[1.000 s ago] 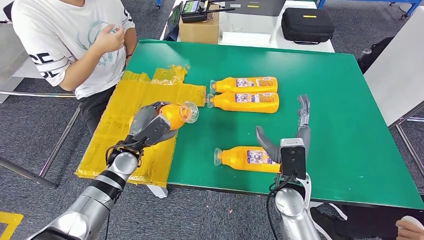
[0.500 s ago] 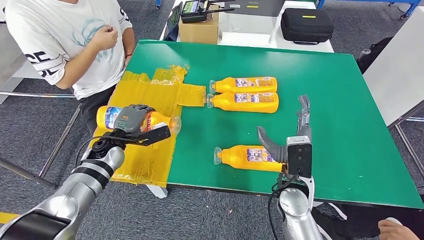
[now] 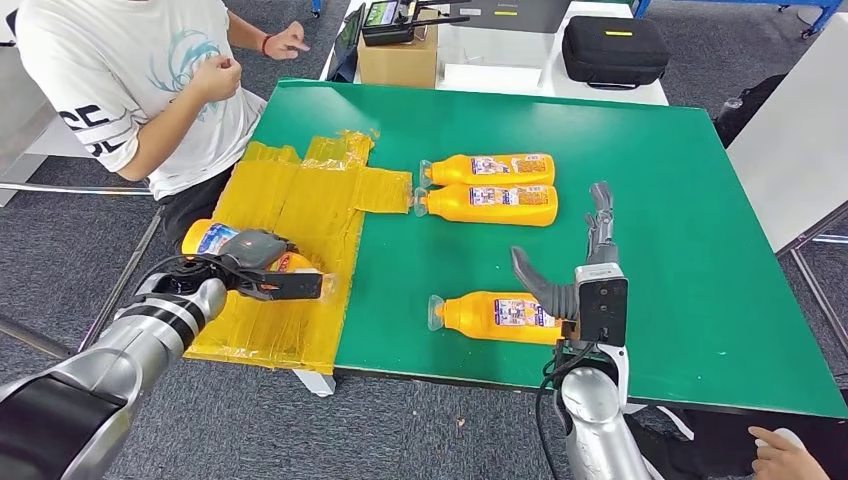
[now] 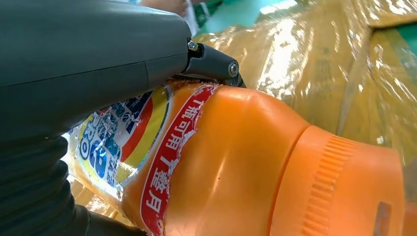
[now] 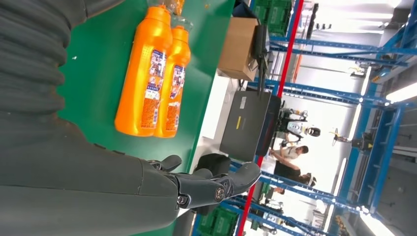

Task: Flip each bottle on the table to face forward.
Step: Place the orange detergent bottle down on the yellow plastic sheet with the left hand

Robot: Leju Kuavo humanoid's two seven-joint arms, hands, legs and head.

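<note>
the left hand [image 3: 262,262] grasps an orange bottle [image 3: 212,238] over the yellow sheet [image 3: 300,210] at the counter's [image 3: 650,180] edge; a loose hold could drop it floorward. right hand [image 3: 590,255] is released.

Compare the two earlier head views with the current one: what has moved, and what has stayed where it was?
The left hand, still gripping an orange bottle, has swung it out to the robot's left over the yellow sheet, turning it from cap tilted up to lying nearly flat. The right hand stays open beside the near bottle, barely shifted. The two far bottles have not moved.
</note>
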